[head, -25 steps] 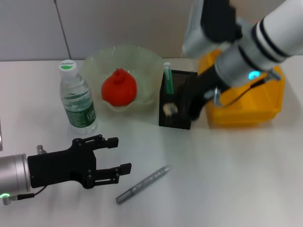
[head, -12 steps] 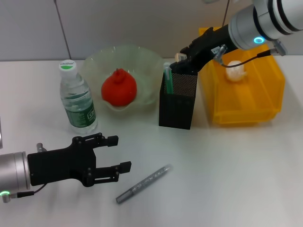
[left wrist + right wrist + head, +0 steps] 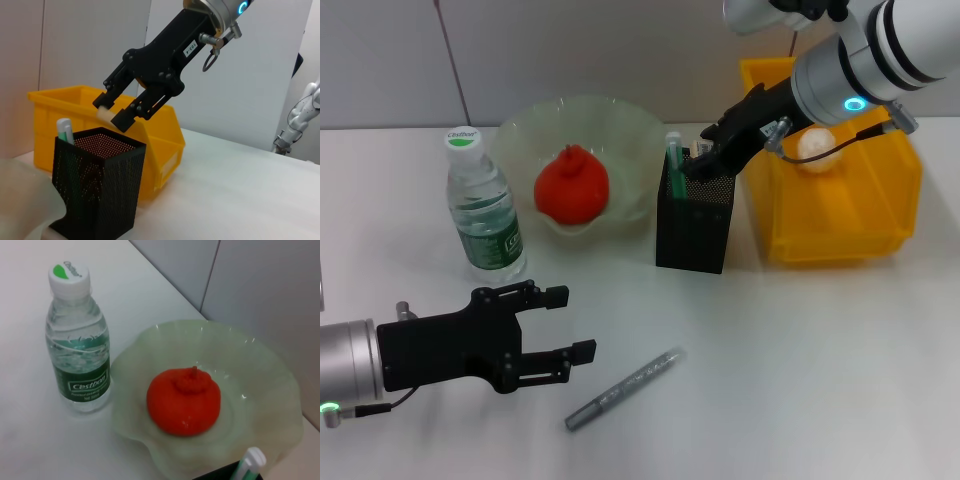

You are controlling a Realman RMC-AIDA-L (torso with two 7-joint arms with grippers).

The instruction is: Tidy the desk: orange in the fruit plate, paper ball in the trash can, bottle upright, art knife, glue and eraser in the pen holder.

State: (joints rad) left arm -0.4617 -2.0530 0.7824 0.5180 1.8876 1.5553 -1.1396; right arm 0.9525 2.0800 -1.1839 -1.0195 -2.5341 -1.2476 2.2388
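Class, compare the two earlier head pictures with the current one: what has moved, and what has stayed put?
The right gripper, in front of the pen holder a second ago, rose and now holds a small pale block, probably the eraser, over its mouth. The left gripper, bottle, orange, fruit plate, trash can and grey pen stayed put.

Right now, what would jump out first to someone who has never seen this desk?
The red-orange orange sitting in the pale-green fruit plate, and the bright-yellow trash can at the right. Between them, the right hand holds a small tan eraser just above the black pen holder.
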